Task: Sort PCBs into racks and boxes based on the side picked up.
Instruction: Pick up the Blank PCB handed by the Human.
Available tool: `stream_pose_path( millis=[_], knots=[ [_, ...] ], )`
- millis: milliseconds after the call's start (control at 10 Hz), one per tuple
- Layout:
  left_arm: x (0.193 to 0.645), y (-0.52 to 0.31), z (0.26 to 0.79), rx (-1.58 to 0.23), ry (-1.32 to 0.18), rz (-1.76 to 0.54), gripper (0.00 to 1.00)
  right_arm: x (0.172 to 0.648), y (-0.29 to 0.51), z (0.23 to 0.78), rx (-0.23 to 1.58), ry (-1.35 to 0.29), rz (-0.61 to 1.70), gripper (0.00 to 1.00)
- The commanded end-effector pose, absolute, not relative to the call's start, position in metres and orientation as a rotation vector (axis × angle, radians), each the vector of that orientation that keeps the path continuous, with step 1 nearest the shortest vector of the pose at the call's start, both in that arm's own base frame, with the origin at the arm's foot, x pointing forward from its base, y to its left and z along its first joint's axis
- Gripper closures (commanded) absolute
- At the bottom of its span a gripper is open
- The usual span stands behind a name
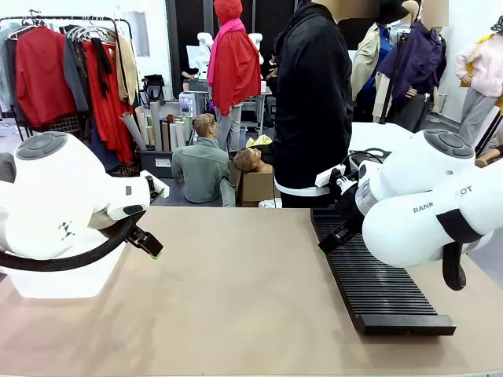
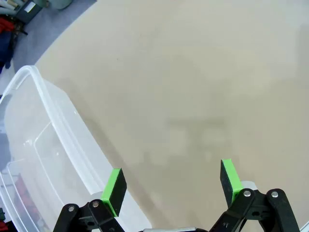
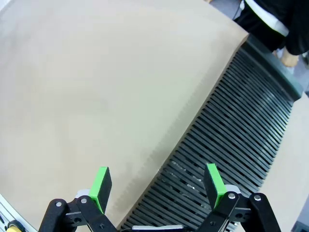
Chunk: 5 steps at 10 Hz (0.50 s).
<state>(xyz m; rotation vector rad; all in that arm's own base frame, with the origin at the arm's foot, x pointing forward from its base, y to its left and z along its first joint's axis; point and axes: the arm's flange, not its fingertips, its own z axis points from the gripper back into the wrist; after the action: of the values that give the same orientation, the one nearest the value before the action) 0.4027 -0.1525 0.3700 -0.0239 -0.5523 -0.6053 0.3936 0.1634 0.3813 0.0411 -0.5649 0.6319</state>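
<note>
A long black slotted rack (image 1: 369, 275) lies on the right half of the table; in the right wrist view the rack (image 3: 231, 140) runs under and past my right gripper (image 3: 157, 181), which is open with nothing between its green pads. A clear plastic box (image 2: 38, 159) sits at the table's left edge, just left of my left gripper (image 2: 171, 186), also open and holding nothing above bare tabletop. In the front view one green fingertip of each gripper shows, the left (image 1: 157, 251) and the right (image 1: 321, 250). The PCBs are out of view.
A person in a black jacket (image 1: 313, 102) stands at the far side of the table, behind the rack's far end. The tan tabletop (image 1: 236, 298) stretches between the two arms. My white arm bodies fill the left and right sides of the front view.
</note>
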Motion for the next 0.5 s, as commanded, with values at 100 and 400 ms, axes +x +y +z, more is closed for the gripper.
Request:
stream_pose_path(
  millis=[100,400],
  knots=[
    [0.403,-0.152,0.370,-0.024,-0.553,-0.604,0.00,0.395,0.163,0.382,0.044,-0.581,0.625,0.00],
    [0.410,-0.146,0.392,-0.065,-0.543,-0.583,0.00,0.397,0.152,0.403,0.034,-0.582,0.589,0.00]
  ],
)
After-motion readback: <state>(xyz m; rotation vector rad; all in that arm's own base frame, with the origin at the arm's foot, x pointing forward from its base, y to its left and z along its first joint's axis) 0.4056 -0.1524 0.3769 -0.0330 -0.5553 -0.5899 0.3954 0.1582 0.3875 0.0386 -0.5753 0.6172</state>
